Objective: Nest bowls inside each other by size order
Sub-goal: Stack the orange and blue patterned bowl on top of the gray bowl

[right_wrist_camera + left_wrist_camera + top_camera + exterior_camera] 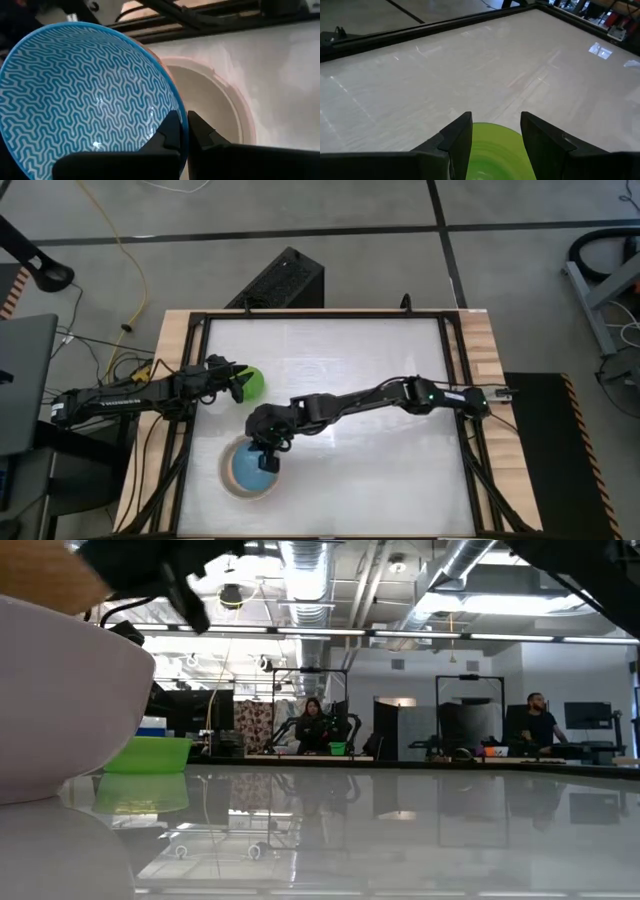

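The light blue bowl (85,95), with a zigzag pattern inside, is in my right gripper (181,131) at the table's near left, over a larger pale bowl (215,95). That pale bowl stands on the table and shows cream-white in the low view (60,700). I cannot tell whether the grey-beige bowl lies inside it. The bright green bowl (254,383) stands on its base on the table (150,754). My left gripper (492,131) is open just above the green bowl's left rim (492,150), and no touch shows. My right gripper holds the blue bowl by its rim (175,107), one finger inside the bowl and one outside. The fingers come from above, slanting down from the table's right. The bowl is tilted over the pale bowl. Whether its lower edge touches that bowl is hidden.
The white table top (380,380) lies bare to the right and far side of the bowls, inside a black frame (455,380). People sit at desks in the room beyond the far edge (315,725).
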Robot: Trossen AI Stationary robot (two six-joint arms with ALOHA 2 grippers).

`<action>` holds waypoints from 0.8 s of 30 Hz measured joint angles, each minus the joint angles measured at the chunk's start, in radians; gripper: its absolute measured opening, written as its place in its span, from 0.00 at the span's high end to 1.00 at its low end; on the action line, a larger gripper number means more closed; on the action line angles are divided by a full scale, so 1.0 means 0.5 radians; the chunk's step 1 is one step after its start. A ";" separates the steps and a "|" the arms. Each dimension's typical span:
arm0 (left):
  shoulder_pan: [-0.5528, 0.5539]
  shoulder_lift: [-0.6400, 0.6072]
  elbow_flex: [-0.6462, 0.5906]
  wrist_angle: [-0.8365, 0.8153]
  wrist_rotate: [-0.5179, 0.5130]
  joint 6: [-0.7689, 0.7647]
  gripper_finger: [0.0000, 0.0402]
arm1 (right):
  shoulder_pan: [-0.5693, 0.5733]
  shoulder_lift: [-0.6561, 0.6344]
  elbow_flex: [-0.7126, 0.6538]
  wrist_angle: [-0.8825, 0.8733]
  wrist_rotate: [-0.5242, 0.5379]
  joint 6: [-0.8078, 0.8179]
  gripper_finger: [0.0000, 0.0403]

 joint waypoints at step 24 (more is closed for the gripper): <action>0.000 0.001 0.000 0.000 -0.001 0.001 0.61 | -0.010 0.160 -0.002 -0.009 0.049 0.164 0.97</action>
